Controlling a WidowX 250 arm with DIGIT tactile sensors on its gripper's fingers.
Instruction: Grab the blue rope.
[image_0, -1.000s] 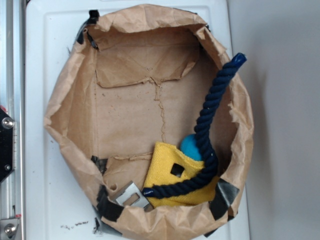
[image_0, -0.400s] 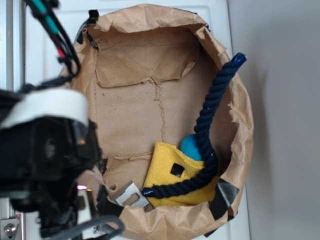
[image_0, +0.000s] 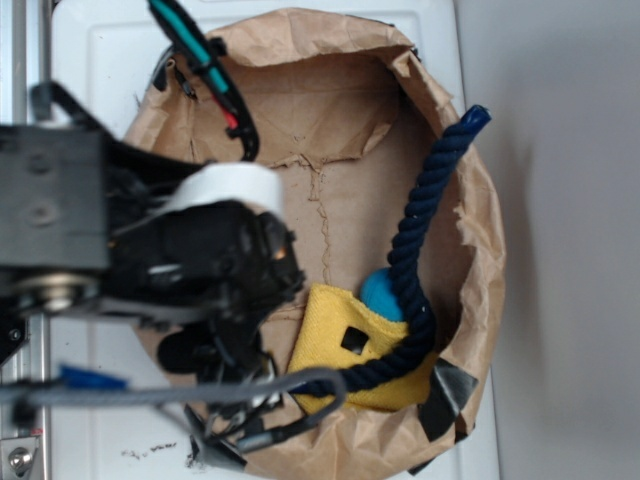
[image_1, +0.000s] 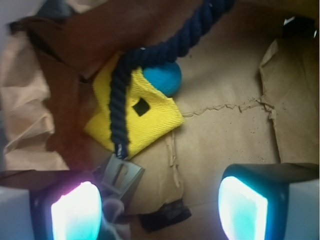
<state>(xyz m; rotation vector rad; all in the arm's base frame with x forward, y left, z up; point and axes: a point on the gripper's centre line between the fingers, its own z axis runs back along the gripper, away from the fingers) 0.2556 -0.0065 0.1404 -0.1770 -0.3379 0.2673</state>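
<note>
With the gripper spread wide and empty above the paper bag, the blue rope, draped over the yellow cloth beside the blue ball, could be missed, the cloth being pinched instead.

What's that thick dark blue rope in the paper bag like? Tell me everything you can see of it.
The blue rope is thick, dark navy, made of twisted strands, with a glossy sealed tip. It lies curved inside the paper bag: one end sticks up over the bag's rim, the body bends past the light-blue ball, and the other end lies across the yellow cloth. The gripper, open, is not touching it.
</note>
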